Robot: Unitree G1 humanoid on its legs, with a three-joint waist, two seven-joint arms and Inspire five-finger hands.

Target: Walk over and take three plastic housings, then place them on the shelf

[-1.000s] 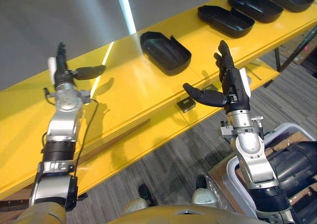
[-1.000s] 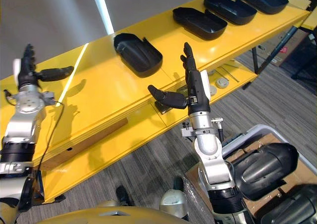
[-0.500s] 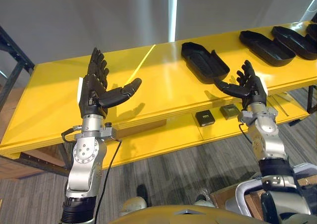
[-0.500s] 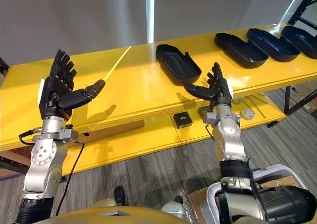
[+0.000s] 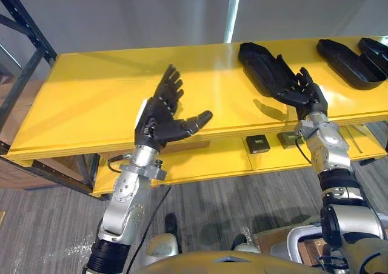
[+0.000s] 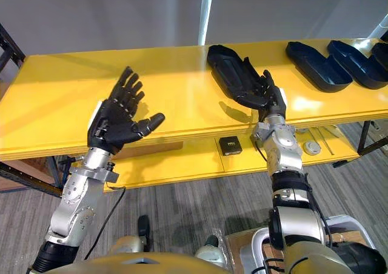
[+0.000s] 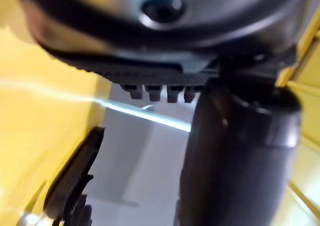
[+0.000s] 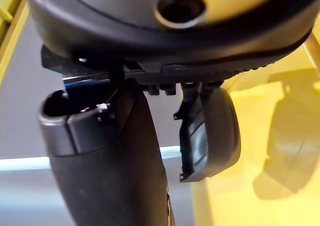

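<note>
While the left hand (image 5: 160, 119) and right hand (image 5: 309, 97) stand with fingers spread and empty, a matte black, trough-shaped housing (image 5: 260, 65) lies on the glossy yellow shelf (image 5: 91, 104), just beyond the right hand.

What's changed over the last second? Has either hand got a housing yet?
The camera swung to face the yellow shelf squarely. The right hand has reached the near end of the nearest housing; contact is unclear. Nothing gripped: it and the raised left hand stay open. That housing and the other housings lie unmoved.
</note>
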